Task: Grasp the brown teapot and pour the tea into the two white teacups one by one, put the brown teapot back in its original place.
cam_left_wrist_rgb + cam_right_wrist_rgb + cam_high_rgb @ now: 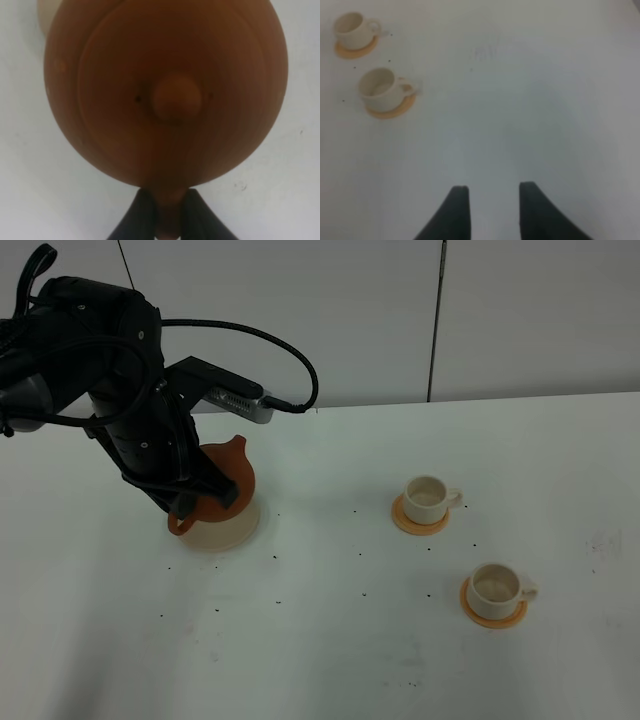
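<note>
Currently my left fingers (137,220) clamp the handle of the brown teapot (165,90), right fingers (456,212) apart and idle; far teacup (427,498) and near teacup (495,587) appear unfilled, both pours pending.

Teapot (236,476): unglazed-looking clay, terracotta brown, matt with a faint soft sheen. Lid (125,65) shows fine concentric turning rings and is otherwise smooth. Saucer (238,531): pale beige, matt, smooth; material cannot be told. Far cup (427,497) and near cup (495,587): 2 cream-white ceramic pieces, smooth, low gloss. Coasters (404,520): orange, matt, flat finish. Table (330,650): white, smooth, matt, with small dark flecks and faint scuffs. Arm (100,340): black casing, plastic-looking, slight sheen. Cable (290,350): black, smooth, rubbery.
</note>
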`<state>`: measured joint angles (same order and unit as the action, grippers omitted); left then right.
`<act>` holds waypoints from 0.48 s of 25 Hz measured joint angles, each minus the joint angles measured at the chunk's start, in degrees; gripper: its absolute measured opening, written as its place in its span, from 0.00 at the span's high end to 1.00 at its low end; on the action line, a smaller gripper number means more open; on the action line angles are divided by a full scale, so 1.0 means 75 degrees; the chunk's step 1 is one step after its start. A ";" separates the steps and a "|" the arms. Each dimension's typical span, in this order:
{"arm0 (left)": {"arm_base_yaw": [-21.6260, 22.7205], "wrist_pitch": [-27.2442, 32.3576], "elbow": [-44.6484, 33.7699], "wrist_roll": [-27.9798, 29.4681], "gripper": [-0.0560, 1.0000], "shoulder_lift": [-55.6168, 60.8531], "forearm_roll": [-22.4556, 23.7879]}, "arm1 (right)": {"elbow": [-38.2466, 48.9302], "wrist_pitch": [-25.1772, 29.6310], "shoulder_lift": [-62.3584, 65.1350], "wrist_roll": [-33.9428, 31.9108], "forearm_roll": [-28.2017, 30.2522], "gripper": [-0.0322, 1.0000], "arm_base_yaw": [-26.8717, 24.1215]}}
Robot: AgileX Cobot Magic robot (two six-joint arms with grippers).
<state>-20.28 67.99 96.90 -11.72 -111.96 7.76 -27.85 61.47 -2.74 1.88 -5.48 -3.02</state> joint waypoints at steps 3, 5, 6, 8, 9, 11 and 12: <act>0.0000 0.0000 0.0000 -0.0263 0.78 0.0000 0.0000 | 0.0000 0.0000 0.0000 0.0000 0.0000 0.74 0.0000; 0.0000 0.0000 0.0000 -0.0530 0.78 0.0000 0.0000 | 0.0000 0.0000 0.0000 0.0000 0.0000 0.74 0.0000; 0.0000 0.0000 0.0000 -0.0686 0.78 0.0000 0.0000 | 0.0000 0.0000 0.0000 0.0000 0.0000 0.74 0.0000; 0.0000 0.0000 0.0000 -0.1069 0.78 0.0000 0.0000 | 0.0000 0.0000 0.0000 0.0000 0.0000 0.74 0.0000; 0.0000 0.0000 0.0000 -0.1249 0.78 0.0000 0.0000 | 0.0000 0.0000 0.0000 0.0000 0.0000 0.74 0.0000; 0.0000 0.0000 0.0000 -0.1744 0.78 0.0000 0.0000 | 0.0000 0.0000 0.0000 -0.0011 0.0000 0.74 0.0000; 0.0000 0.0000 0.0000 -0.1974 0.78 0.0000 0.0000 | 0.0000 0.0000 0.0000 -0.0011 0.0000 0.74 0.0000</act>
<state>-20.28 67.99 96.90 -26.52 -111.96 7.76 -27.85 61.47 -2.74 1.80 -5.48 -3.02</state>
